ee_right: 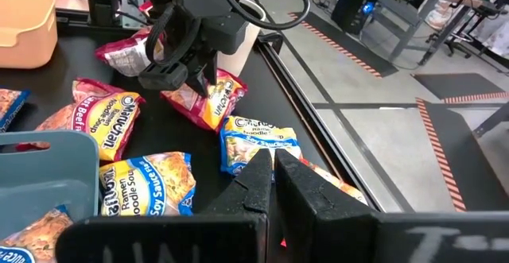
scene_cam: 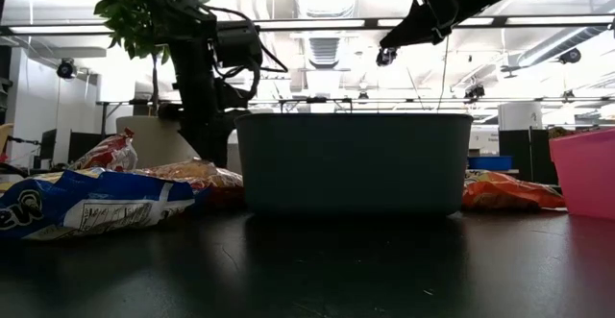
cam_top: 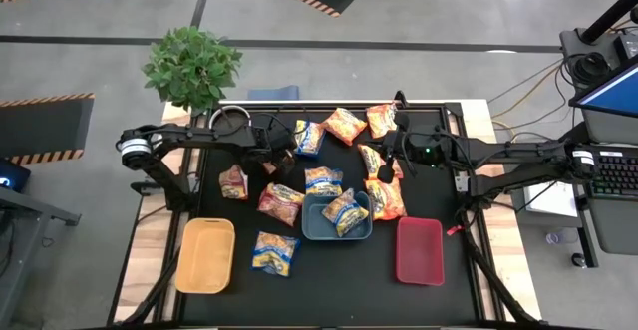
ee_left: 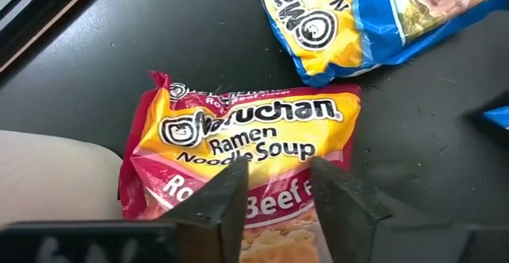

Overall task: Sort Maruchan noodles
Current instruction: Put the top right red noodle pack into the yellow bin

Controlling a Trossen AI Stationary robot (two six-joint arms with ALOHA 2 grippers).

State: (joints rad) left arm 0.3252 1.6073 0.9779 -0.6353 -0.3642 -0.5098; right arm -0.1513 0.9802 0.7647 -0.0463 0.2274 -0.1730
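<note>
Lying flat on the black counter (cam_top: 329, 290) toward its far left part, a red-and-yellow Maruchan packet (ee_left: 238, 148) sits under the left gripper (ee_left: 274, 195), whose jaws stand partly spread on either side of the packet's near end, their tips at or just above the wrapper; whether they pinch it cannot be told. Just beside that packet's far edge lies a blue-and-yellow packet (ee_left: 366, 25), the two nearly touching, and a pale object (ee_left: 56, 187) lies close on its other side. The other packets spread across the middle of the counter: a maroon one (cam_top: 233, 181) near the left edge, a red one (cam_top: 281, 202) and a blue one (cam_top: 323, 180) just beside the blue tray (cam_top: 311, 228), orange ones (cam_top: 345, 126) along the far edge and on the right (cam_top: 387, 198), and one blue packet (cam_top: 275, 252) alone between the yellow tray (cam_top: 205, 255) and the blue tray. The blue tray holds a blue-and-yellow packet (cam_top: 345, 212). The red tray (cam_top: 420, 250) stands at the right near the front, close beside an orange packet just behind it. Open black surface remains along the front edge. The right gripper (ee_right: 273, 168) hangs raised over the right side of the pile, jaws pressed together and holding nothing. A potted plant (cam_top: 191, 66) stands beyond the counter's far left corner.
</note>
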